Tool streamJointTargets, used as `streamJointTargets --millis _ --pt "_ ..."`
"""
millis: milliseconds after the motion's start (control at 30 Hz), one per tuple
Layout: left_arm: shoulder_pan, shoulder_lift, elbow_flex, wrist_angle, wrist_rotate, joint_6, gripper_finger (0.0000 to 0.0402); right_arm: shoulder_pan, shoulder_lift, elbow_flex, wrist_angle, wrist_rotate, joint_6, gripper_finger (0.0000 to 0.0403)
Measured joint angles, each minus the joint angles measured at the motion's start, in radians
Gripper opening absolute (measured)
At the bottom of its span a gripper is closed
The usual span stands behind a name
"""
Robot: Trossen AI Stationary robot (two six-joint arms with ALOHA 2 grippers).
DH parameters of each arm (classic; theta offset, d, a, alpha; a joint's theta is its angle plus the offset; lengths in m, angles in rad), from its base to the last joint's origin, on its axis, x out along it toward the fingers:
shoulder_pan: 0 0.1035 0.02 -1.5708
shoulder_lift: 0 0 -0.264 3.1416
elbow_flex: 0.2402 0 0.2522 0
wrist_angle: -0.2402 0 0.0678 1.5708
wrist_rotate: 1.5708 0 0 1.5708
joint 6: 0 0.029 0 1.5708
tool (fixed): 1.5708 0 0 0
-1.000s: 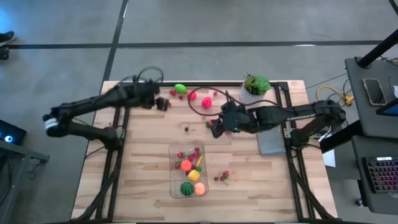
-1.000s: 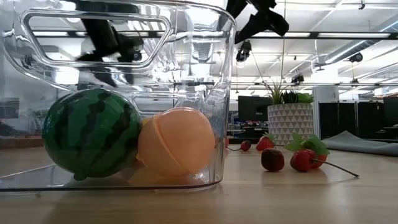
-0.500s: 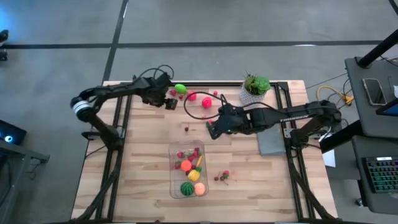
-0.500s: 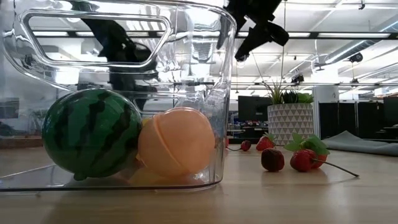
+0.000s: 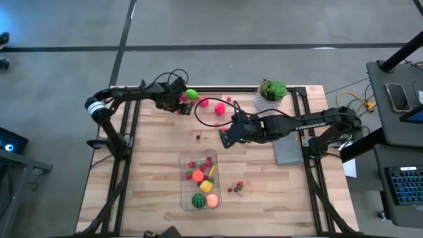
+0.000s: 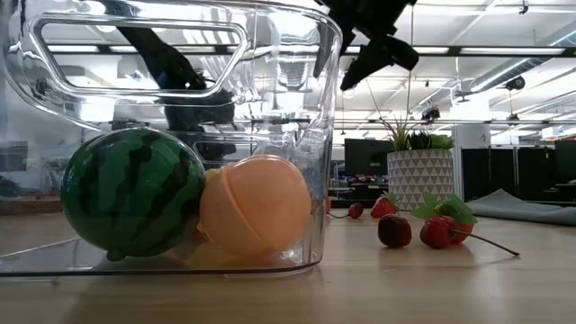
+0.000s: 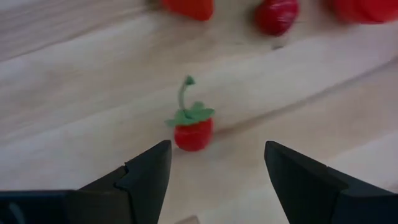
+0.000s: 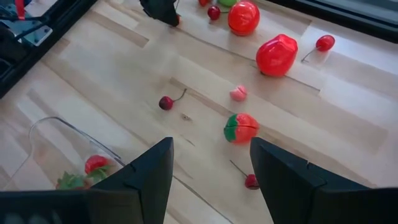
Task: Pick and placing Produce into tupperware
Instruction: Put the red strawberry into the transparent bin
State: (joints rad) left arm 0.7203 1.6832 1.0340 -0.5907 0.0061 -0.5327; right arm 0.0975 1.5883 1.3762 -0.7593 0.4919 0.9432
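Produce lies scattered at the table's far edge. Left gripper (image 7: 214, 177), fingers spread and empty, hovers over a small red stemmed strawberry (image 7: 193, 132); closing off-centre could flick it away. Clear rectangular plastic tupperware (image 5: 186, 192) sits nearer the front. Right gripper (image 8: 211, 180), also spread, hangs above a red-and-green piece (image 8: 240, 127).

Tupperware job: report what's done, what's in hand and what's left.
Done: the tupperware already holds a toy watermelon, an orange ball and smaller pieces. In hand: nothing; the left gripper is open over a small strawberry, and the right gripper is open above loose pieces. Left: the red produce by the far edge and the cluster beside the tupperware.
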Motion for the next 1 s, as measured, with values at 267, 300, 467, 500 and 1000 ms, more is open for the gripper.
streamJointTargets --millis 267,300,467,500,1000 --pt "0.038 0.033 0.002 0.014 -0.017 0.001 0.0244 0.0 0.0 0.0 -0.001 -0.001 0.019 0.0206" --pt "0.042 0.037 0.004 0.021 -0.017 0.009 0.0244 0.0 0.0 0.0 -0.001 -0.001 0.019 0.0206" --pt "0.05 0.064 0.008 0.033 -0.019 0.02 0.0225 0.0 0.0 0.0 -0.002 0.001 0.026 0.0206" --pt "0.05 0.07 0.008 0.033 -0.019 0.021 0.0218 0.0 0.0 0.0 -0.002 0.003 0.026 0.0206" --pt "0.052 0.074 0.005 0.041 -0.023 0.045 0.0142 -0.001 0.0 0.0 -0.015 0.007 0.026 0.0206"
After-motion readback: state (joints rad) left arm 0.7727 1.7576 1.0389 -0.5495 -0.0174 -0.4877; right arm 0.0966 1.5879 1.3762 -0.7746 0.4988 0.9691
